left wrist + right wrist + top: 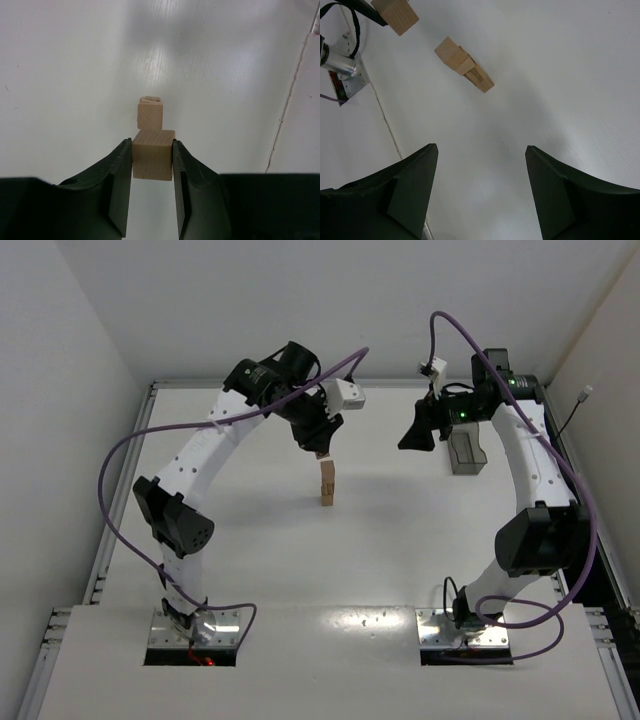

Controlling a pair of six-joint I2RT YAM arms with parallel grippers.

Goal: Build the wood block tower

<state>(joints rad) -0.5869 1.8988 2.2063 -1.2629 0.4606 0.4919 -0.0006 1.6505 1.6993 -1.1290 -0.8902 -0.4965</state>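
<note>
The tower [327,486] is a narrow column of light-brown wood blocks near the table's middle, each turned slightly against the others. My left gripper [320,448] hangs over it, shut on another wood block [322,455]. In the left wrist view this block [153,154] sits between the fingertips of the left gripper [152,144], with the tower's top [150,114] just beyond it. The right wrist view shows a gap between the held block [395,14] and the tower [465,65]. My right gripper [481,147] is open and empty, off to the tower's right [415,435].
A dark grey translucent plastic box [467,452] stands at the back right, just to the right of the right gripper's fingers. White walls enclose the table at the back and on both sides. A seam [287,107] runs along the table's edge.
</note>
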